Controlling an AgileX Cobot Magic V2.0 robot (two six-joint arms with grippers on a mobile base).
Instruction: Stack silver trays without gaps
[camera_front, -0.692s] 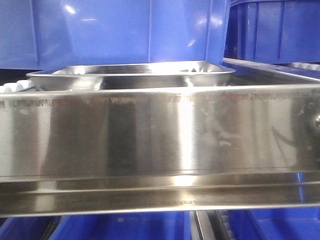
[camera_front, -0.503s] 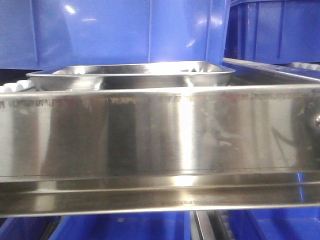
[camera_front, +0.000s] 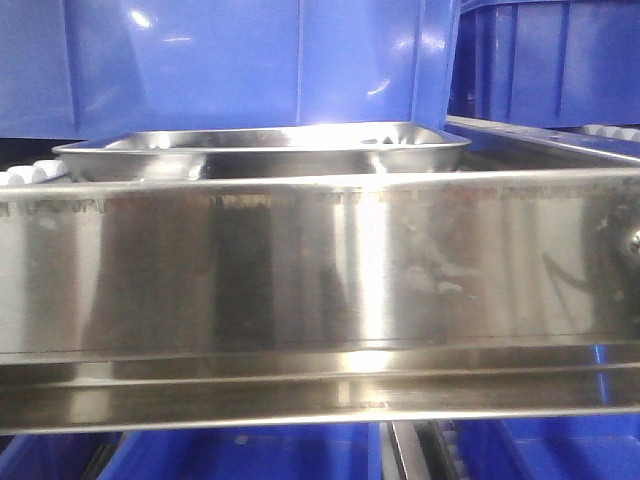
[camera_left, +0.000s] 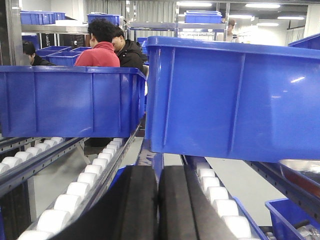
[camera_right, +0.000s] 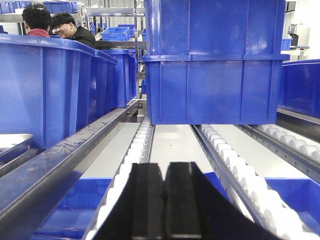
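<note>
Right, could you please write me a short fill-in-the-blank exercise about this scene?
The silver tray sits in front of a ____ crate.
The left gripper and right gripper are both ____, holding nothing.
The conveyor rollers are ____ in colour.
Missing words: blue, shut, white.

A mirror-shiny stainless steel tray (camera_front: 265, 150) is seen behind a broad polished steel band (camera_front: 320, 270), whose face is marked by smears and faint scratches. Glossy blue plastic crates (camera_front: 250, 60) are streaked with highlights. Smooth white plastic rollers (camera_left: 75, 190) are held in dull-sheened metal rails (camera_right: 50, 170). The left end effector (camera_left: 157, 210) and right end effector (camera_right: 162, 210) are faced in matt black.
</note>
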